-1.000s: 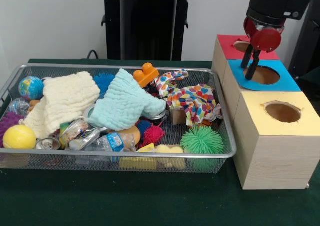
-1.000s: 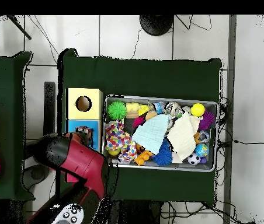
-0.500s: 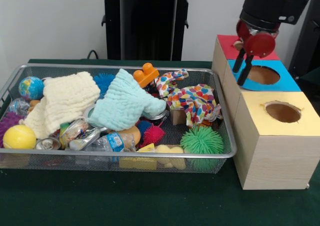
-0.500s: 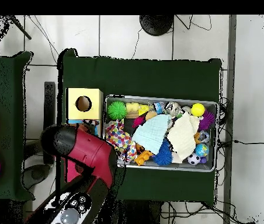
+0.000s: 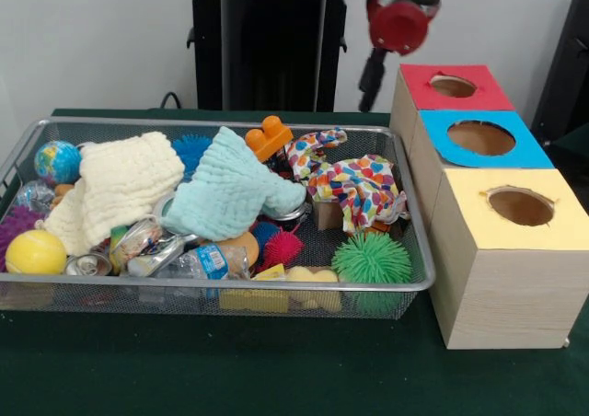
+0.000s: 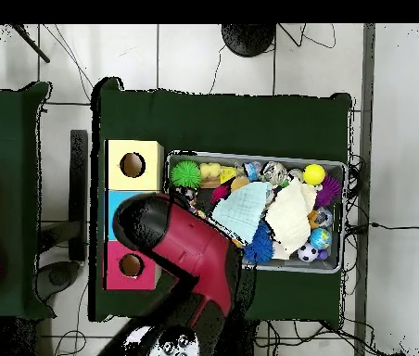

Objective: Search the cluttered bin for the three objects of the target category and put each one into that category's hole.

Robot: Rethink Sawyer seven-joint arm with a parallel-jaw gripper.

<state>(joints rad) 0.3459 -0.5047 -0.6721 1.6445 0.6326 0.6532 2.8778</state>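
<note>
A wire mesh bin (image 5: 405,283) on a green table holds clutter: nearest the camera a green spiky ball (image 5: 371,260), farther back a multicolored spotted cloth (image 5: 354,184) and a pale teal cloth (image 5: 230,190). Beside it stand yellow (image 5: 521,206), blue (image 5: 481,138) and red (image 5: 453,86) holed boxes. The gripper (image 5: 371,77) hangs empty above the bin's far corner; its finger spacing cannot be told.
</note>
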